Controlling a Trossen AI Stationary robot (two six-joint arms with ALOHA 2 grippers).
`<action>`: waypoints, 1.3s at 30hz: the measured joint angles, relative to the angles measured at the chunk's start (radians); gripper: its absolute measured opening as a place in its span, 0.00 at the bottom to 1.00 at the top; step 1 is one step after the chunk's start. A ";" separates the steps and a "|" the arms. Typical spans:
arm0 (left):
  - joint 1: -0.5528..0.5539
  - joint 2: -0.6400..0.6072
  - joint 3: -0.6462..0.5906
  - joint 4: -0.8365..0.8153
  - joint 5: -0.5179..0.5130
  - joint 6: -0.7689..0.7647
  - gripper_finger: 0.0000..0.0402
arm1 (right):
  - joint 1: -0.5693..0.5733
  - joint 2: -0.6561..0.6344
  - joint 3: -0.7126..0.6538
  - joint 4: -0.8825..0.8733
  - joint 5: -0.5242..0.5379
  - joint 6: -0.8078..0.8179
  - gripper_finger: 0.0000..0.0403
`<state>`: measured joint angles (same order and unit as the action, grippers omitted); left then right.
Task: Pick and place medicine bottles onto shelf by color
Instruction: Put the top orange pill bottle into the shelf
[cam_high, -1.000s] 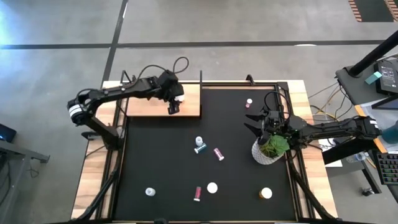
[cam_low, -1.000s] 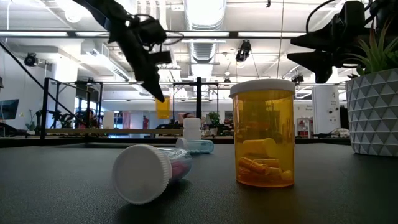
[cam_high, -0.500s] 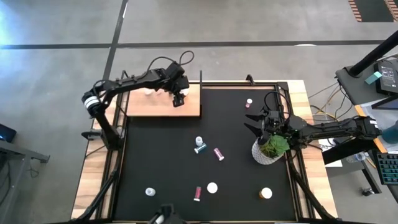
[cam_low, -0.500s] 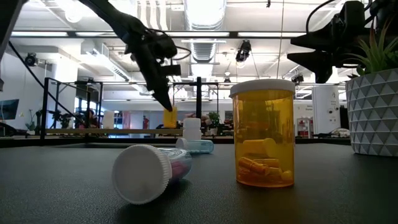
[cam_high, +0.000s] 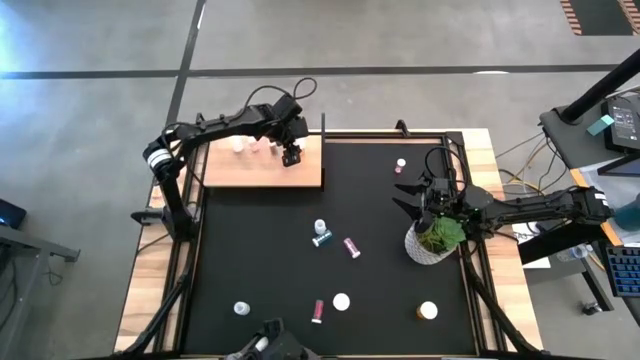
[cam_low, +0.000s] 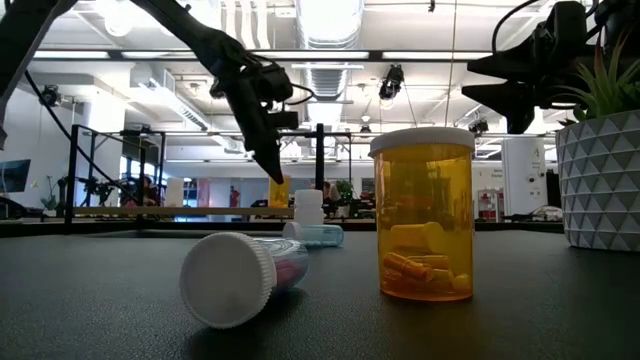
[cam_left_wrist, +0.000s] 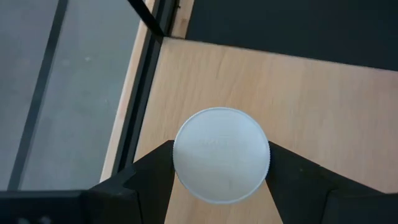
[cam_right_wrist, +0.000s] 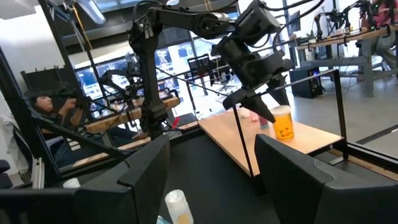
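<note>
An orange bottle (cam_right_wrist: 282, 124) is clamped in the left gripper (cam_high: 291, 155) over the shelf (cam_high: 262, 172).

Its white cap fills the gap between the fingers (cam_left_wrist: 149, 177), which are pressed to both sides. Its amber body hangs upright beneath them, at the board's far right corner. The right gripper (cam_high: 410, 197) is held spread and empty just beside the plant pot (cam_high: 432, 243).

Light: bright, even, from ceiling strip lamps (cam_low: 330, 20) in the low view | Glare: lamps blown white; window daylight washes the right wrist view's background | Shadows: faint and soft on the black mat (cam_high: 300, 270) | Focus: near orange bottle (cam_low: 421, 213) sharp; room behind soft; white cap (cam_left_wrist: 221, 155) slightly blurred
</note>
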<state>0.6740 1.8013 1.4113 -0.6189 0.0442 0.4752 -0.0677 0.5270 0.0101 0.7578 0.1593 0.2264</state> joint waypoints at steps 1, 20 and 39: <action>0.001 0.003 0.000 0.001 0.003 -0.006 0.53 | 0.000 0.000 0.000 0.000 0.000 0.001 0.56; 0.023 0.008 -0.009 0.037 -0.001 -0.024 0.70 | 0.000 0.000 0.000 0.000 0.000 0.001 0.56; 0.022 -0.070 0.004 0.042 -0.004 -0.023 0.71 | 0.000 0.000 0.000 0.000 0.000 0.000 0.56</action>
<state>0.6964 1.7314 1.4155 -0.5765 0.0399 0.4519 -0.0677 0.5270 0.0098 0.7582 0.1589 0.2267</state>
